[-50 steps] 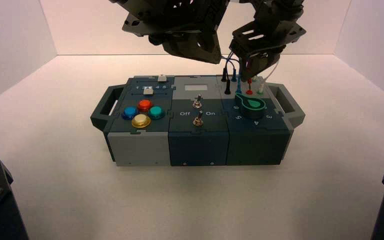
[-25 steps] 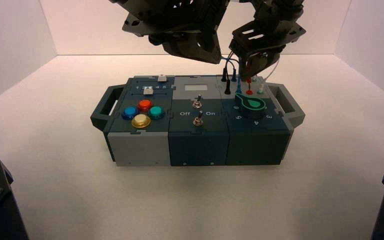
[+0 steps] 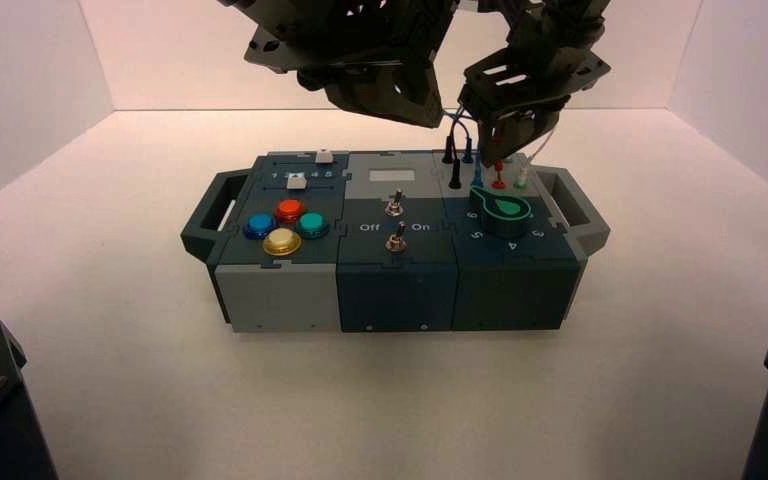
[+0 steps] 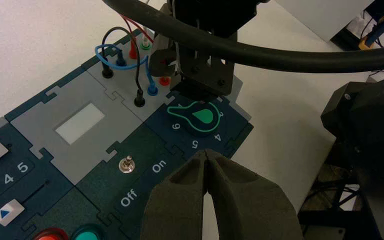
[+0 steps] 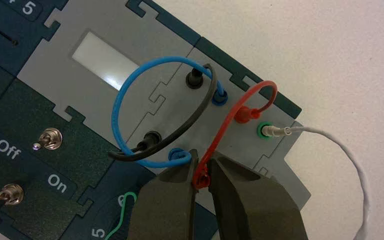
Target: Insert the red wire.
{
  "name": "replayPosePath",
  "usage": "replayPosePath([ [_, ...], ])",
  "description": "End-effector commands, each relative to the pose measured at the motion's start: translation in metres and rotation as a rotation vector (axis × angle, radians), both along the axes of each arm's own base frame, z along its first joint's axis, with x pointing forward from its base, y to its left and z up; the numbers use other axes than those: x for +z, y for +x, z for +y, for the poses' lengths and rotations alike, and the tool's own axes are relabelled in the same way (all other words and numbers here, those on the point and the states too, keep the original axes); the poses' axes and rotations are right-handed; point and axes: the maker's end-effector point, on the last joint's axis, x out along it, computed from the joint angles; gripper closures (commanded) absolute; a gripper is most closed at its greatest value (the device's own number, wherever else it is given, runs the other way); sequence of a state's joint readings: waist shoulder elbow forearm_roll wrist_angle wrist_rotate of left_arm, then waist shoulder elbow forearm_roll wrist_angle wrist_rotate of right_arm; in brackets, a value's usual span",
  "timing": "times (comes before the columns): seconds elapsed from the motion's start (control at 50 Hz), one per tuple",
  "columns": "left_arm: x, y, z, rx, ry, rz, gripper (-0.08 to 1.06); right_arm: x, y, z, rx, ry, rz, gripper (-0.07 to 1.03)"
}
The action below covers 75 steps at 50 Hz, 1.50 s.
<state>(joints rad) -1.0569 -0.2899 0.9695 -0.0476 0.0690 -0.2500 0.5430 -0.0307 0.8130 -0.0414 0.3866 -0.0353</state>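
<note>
Gripping the red wire [image 5: 228, 121] by its near plug, the right hand [image 5: 203, 176] should centre it upright over the near red socket [image 3: 499, 184], then press straight down; its far plug sits in the far red socket. The left hand [image 4: 206, 152], closed, waits above the box [image 3: 396, 225].

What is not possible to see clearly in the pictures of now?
- Red socket under the held plug: hidden by the right hand in the right wrist view.
- Red wire: its loop is behind the right arm in the high view.
- White wire: cut off by the right wrist view's bottom edge.
- Teal button: cut off by the left wrist view's bottom edge.
</note>
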Motion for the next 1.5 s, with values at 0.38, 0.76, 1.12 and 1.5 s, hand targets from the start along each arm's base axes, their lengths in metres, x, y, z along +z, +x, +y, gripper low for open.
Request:
replayPosePath([
  [0.38, 0.015, 0.003, -0.007, -0.006, -0.042, -0.029, 1.01, 0.000, 0.002, 0.002, -0.003, 0.001, 0.006, 0.99],
  [0.76, 0.016, 0.005, -0.008, -0.005, -0.043, -0.033, 1.01, -0.008, -0.008, -0.002, 0.008, -0.039, 0.062, 0.99],
  [1.12, 0.018, 0.006, -0.009, -0.008, -0.045, -0.039, 1.01, -0.005, -0.011, -0.006, 0.012, -0.057, 0.075, 0.99],
  [1.5, 0.017, 0.007, -0.009, -0.007, -0.042, -0.041, 1.01, -0.024, -0.017, -0.009, 0.015, -0.100, 0.138, 0.99],
])
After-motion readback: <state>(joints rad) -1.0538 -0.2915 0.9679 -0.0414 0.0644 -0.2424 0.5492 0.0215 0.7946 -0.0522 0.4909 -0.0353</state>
